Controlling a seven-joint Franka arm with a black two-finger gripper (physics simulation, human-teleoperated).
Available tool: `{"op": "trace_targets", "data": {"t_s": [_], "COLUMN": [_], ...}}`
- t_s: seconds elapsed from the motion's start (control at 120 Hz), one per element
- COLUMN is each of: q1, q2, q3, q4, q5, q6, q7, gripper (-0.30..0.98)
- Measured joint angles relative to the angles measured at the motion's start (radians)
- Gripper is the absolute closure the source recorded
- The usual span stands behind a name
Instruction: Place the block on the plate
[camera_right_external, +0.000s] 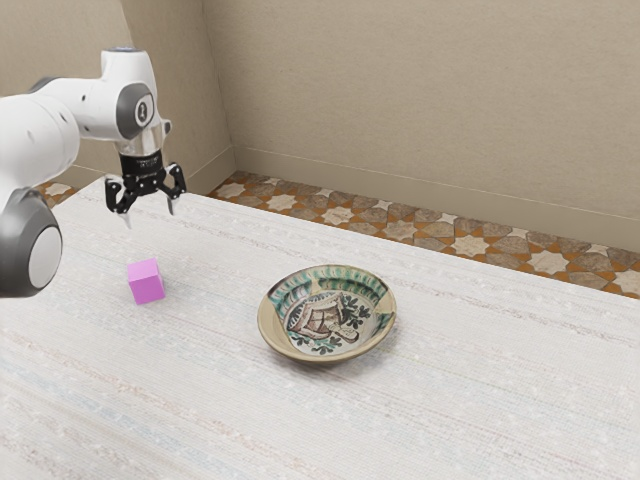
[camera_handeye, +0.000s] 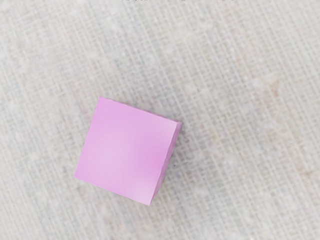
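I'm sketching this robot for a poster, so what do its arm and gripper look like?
The arm is glossy white with rounded segments and dark grey joint housings; a large one has a round white cap, and a smaller disc near the wrist bears a dark mark. Below a silvery collar sits the black, angular two-finger gripper, with pale, narrow tips.

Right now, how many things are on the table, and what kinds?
Blocks: 1, the pink one
Plates: 1, the patterned one
Total: 2 things on the table
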Motion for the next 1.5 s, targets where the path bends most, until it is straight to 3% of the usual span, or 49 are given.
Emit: {"op": "trace_targets", "data": {"t_s": [0.858,1.5], "q1": [0.024,0.099], "q2": [-0.024,0.062], "q3": [-0.003,-0.068], "q4": [-0.218,-0.17], "q5": [-0.016,-0.022], "q6": [0.123,0.175], "q7": [0.253,0.322], "gripper": [0.0,0.0]}}
